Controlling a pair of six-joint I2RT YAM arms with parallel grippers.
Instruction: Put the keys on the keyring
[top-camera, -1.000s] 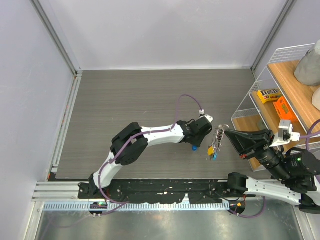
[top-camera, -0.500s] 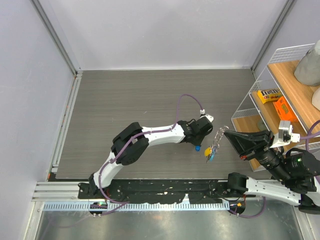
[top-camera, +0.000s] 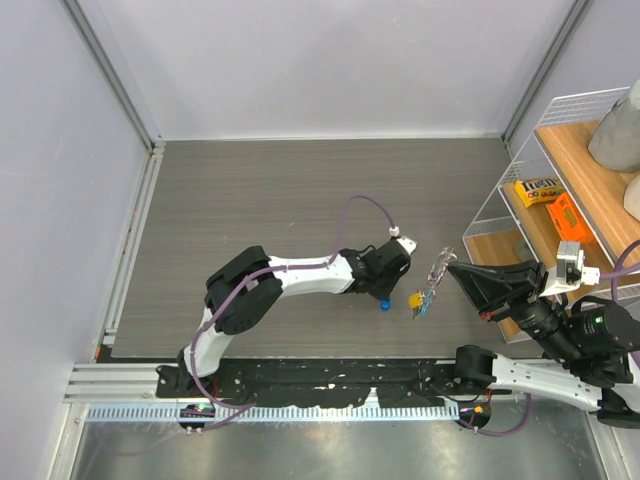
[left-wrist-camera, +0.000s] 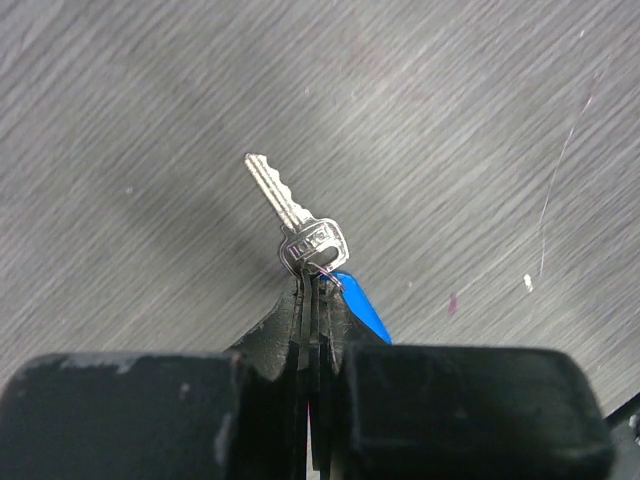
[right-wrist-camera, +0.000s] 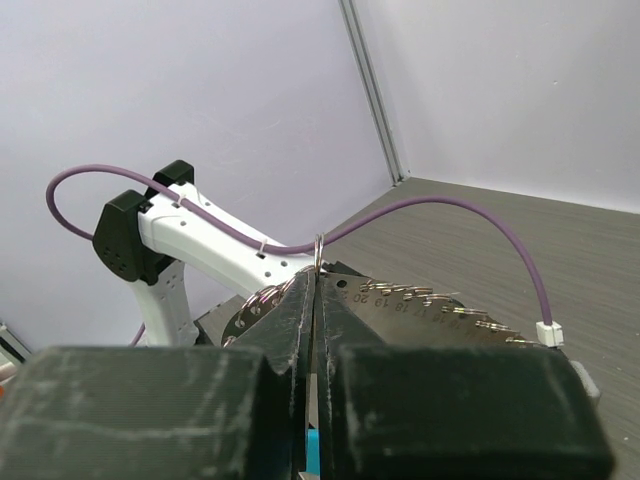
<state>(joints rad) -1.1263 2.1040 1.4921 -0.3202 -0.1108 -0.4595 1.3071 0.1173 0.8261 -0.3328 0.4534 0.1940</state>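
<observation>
The key (left-wrist-camera: 300, 222) sits mid-frame in my left wrist view. Its blade slants to the upper left and is free along its whole length. Its head is pinched at the tip of my left gripper (left-wrist-camera: 318, 300), which is closed tight on it. Its blue tag (left-wrist-camera: 362, 306) sticks out to the right of the fingers. I cannot tell whether the blade touches the table (left-wrist-camera: 480, 120) beneath.

The keyring (top-camera: 437, 268) is right of centre in the top view, clamped in my right gripper (top-camera: 452, 268), which is fully closed on the wire. A thin loop of it stands up between those fingers in the right wrist view. Tagged keys (top-camera: 419, 300), yellow and blue, dangle from its lower end, near my left gripper, with a narrow strip of table between them.

Grey tabletop runs from there to the wall (top-camera: 330, 60) at the top and the rail (top-camera: 135, 240) on the left. A wire shelf (top-camera: 500, 215) stands close at the right, just above my right gripper in the frame.
</observation>
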